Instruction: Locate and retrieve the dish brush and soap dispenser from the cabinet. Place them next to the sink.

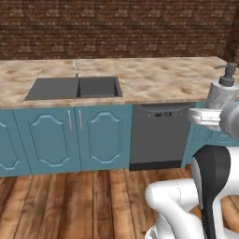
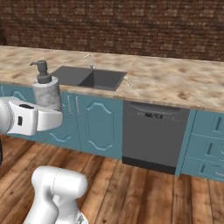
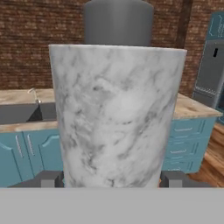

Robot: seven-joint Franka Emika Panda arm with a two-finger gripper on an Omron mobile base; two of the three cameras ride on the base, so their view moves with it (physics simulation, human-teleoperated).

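The soap dispenser (image 3: 116, 118), a marbled grey-white cylinder with a dark grey pump top, stands upright between the fingers of my gripper (image 3: 111, 180), which is shut on its lower body. The held soap dispenser (image 1: 222, 91) hangs in the air in front of the counter, well right of the sink (image 1: 74, 87). From the other side the soap dispenser (image 2: 46, 91) appears left of the sink (image 2: 89, 78), above my gripper (image 2: 47, 114). A thin pale thing (image 1: 125, 84), perhaps the dish brush, lies on the counter just right of the sink. The cabinet is in view.
A marbled beige counter (image 1: 163, 77) runs along a brick wall. A chrome tap (image 1: 76, 68) stands behind the sink. Below are teal base cabinets (image 1: 60, 137), a dark grey dishwasher (image 1: 161, 135) and teal drawers (image 2: 205, 144). Wooden floor lies in front.
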